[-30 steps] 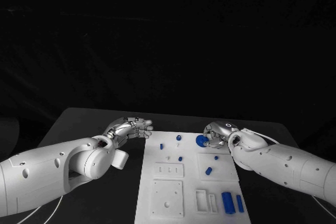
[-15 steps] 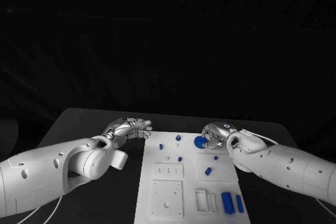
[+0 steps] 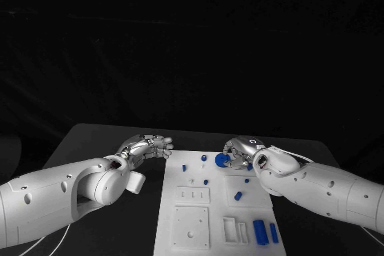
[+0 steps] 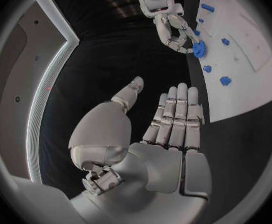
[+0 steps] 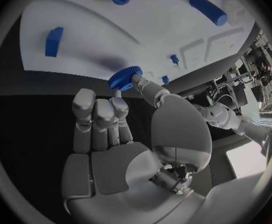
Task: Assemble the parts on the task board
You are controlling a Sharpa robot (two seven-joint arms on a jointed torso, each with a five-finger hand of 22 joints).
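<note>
Head view: the right robot hand (image 3: 238, 154) has a blue gear (image 3: 222, 161) pinched in its fingertips over the far end of the white task board (image 3: 182, 211); the left robot hand (image 3: 147, 146) sits just off the board's far left corner over the black tabletop (image 3: 96, 142), holding nothing; two blue cylinders (image 3: 264, 231) lie at the board's near right. Left wrist view: left hand's fingers (image 4: 176, 112) straight, side by side, released; gear (image 4: 199, 48) held across the way. Right wrist view: gear (image 5: 125, 77) gripped between thumb and fingertip, just above the board (image 5: 98, 45).
</note>
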